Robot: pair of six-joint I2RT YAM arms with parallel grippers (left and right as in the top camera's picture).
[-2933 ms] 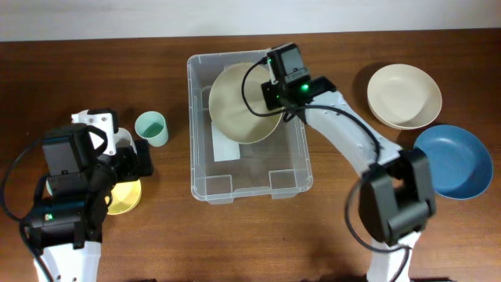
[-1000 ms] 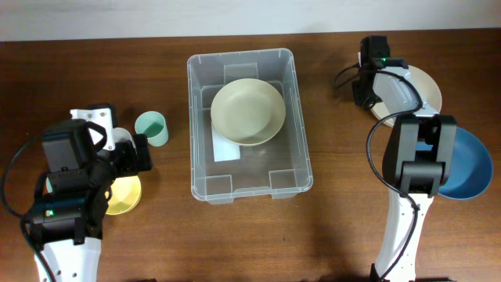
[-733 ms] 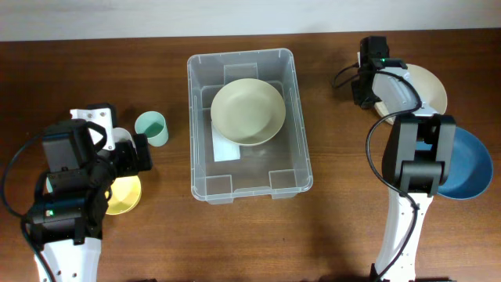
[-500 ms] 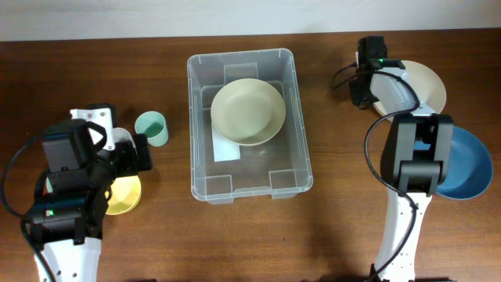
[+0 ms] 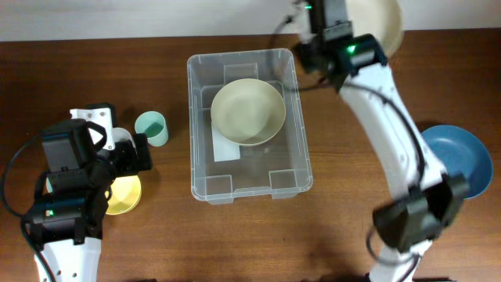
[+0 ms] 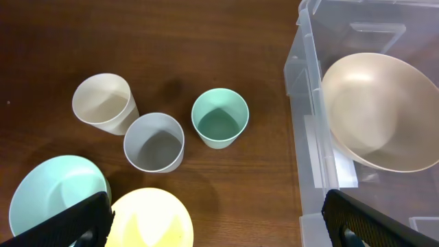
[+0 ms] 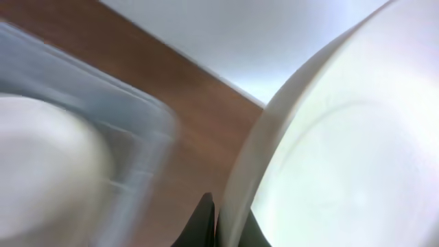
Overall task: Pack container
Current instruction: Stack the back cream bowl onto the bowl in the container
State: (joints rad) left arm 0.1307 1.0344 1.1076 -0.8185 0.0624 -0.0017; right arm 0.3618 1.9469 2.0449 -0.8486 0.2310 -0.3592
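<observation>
Overhead: the cream bowl (image 5: 380,22) has lifted off the counter (image 5: 337,223) and is now beyond the container (image 5: 190,117), which sits mid-counter holding 1 beige bowl (image 5: 247,112).
Left wrist: the left gripper (image 6: 216,209) is spread and empty.
Right wrist: the right gripper (image 7: 216,221) clamps the cream bowl's rim, so packing likely follows.
</observation>
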